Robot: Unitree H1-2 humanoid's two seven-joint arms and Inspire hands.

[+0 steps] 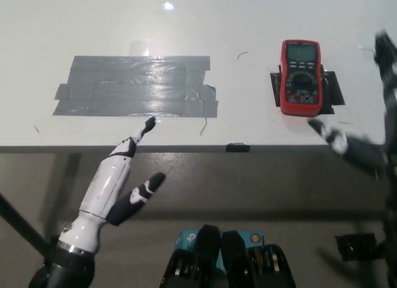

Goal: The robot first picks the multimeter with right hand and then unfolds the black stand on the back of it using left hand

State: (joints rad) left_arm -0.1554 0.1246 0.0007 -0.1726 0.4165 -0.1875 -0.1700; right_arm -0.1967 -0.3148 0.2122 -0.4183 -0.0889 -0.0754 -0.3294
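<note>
The red multimeter [301, 77] lies face up on a patch of black tape [331, 88] at the right of the white table [248, 27]. Nothing holds it. My black right hand [363, 148] is blurred at the right edge, below and right of the multimeter, fingers spread, open and apart from it. My white left hand [118, 176] sits at the lower left by the table's front edge, turned edge-on with straight fingers and thumb out, open and holding nothing.
A wide patch of grey tape [136, 86] covers the table's left middle. A small black tape mark [238, 148] sits on the front edge. Below the edge is the floor and a dark table leg [22, 229].
</note>
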